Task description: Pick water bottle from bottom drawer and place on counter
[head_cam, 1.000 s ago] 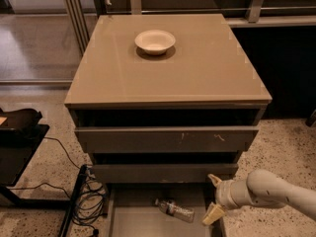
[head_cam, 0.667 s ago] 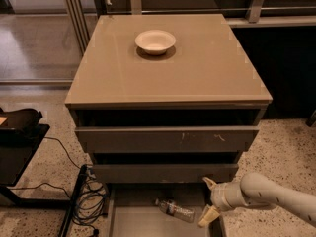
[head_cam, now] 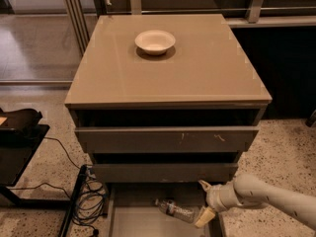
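Note:
The water bottle [head_cam: 175, 210] lies on its side on the grey floor of the open bottom drawer [head_cam: 129, 220], cap end toward the left. My gripper [head_cam: 203, 201] reaches in from the lower right, just right of the bottle's base, low over the drawer. Its two pale fingers are spread apart, one fingertip [head_cam: 204, 184] above and one below, with nothing between them. The counter [head_cam: 197, 68] is the glossy taupe top of the cabinet, above the two taller drawers.
A white bowl [head_cam: 155, 41] sits at the back centre of the counter. The upper two drawers [head_cam: 168, 139] stand slightly pulled out above the gripper. A black stand [head_cam: 19, 142] and loose cables [head_cam: 91, 199] are on the speckled floor at left.
My gripper and arm have moved left, closer to the bottle's right end. The bottle has not moved.

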Motion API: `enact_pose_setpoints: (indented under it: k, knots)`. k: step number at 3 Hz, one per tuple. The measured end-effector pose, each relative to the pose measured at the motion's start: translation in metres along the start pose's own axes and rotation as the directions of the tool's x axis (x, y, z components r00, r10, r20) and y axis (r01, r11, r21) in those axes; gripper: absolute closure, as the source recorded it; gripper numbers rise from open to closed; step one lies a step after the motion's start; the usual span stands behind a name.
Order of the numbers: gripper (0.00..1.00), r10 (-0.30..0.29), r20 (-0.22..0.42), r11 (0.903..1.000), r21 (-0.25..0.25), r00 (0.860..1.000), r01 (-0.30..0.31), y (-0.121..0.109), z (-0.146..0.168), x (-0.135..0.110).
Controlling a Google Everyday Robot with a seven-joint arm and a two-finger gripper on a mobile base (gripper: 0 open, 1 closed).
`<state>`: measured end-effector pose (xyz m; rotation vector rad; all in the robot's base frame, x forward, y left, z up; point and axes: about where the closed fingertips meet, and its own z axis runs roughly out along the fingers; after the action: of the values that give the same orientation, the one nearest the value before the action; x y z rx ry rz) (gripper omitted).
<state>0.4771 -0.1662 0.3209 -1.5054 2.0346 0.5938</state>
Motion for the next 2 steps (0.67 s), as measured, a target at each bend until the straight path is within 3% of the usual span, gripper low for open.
enact_pose_setpoints:
  k: [1, 2]
  knots:
    - [0.0, 0.022, 0.012, 0.9994, -0.028, 1.0, -0.022, 0.005, 0.016, 0.005]
    - [0.0, 0.064, 0.015, 0.9957, -0.068, 0.998, -0.063, 0.017, 0.055, 0.026]
